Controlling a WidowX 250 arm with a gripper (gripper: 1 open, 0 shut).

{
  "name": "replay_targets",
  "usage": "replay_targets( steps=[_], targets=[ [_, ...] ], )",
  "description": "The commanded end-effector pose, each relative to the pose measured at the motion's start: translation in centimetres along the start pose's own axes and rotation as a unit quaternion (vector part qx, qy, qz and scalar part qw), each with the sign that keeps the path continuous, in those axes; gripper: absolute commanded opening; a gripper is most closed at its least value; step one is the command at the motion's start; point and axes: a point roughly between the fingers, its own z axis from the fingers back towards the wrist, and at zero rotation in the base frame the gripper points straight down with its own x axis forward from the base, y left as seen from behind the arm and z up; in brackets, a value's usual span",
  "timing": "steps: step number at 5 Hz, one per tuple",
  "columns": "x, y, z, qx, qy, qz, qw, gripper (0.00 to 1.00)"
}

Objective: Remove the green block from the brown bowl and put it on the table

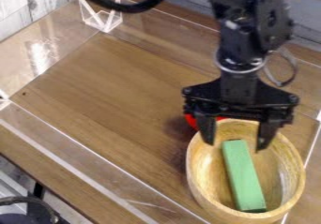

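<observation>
Light green block [245, 174] lies flat inside the brown bowl [202, 183], long axis running from the far rim toward the near-right rim. Bowl sits at the near-right corner of the table [113, 87]. Nothing lifted yet.

Gripper [238, 134] hangs over the bowl's far end, pointing almost straight down. Its 2 fingers stand spread wide, 1 on each side of the block's far end, clamped on nothing.

Doing the step well, as a judgement:
- Lower until the fingertips [208, 136] straddle the block's narrow width, not its length; the bar is too long to span endwise.
- Take it nearer the middle than the far tip, so it does not tip out of the grip on the lift.
- Keep both fingers inside the thick rim; the left one looks close to it.
- Lift clear of the rim before moving out over bare wood.

Hard to make out:
- A red rounded object [192, 118] sits just behind the bowl, mostly hidden by the gripper body.
- Whether the fingertips touch the block or the bowl floor: cannot tell.
- The bowl's outer wall below the near rim reaches the picture's lower edge.
</observation>
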Motion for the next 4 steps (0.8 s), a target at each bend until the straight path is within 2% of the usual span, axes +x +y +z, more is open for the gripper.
replay_targets(
  steps=[1, 2, 3, 4],
  targets=[
    [-0.2, -0.6, -1.5, -0.01, -0.005, 0.0, 0.9999, 1.0],
    [-1.0, -1.2, -3.9, -0.014, 0.0, 0.0, 0.9999, 1.0],
    [-1.3, -1.5, -5.8, -0.013, 0.002, 0.017, 0.9998, 1.0],
    [-1.1, -1.7, -6.0, -0.008, -0.002, 0.03, 0.9995, 0.0]
  ],
)
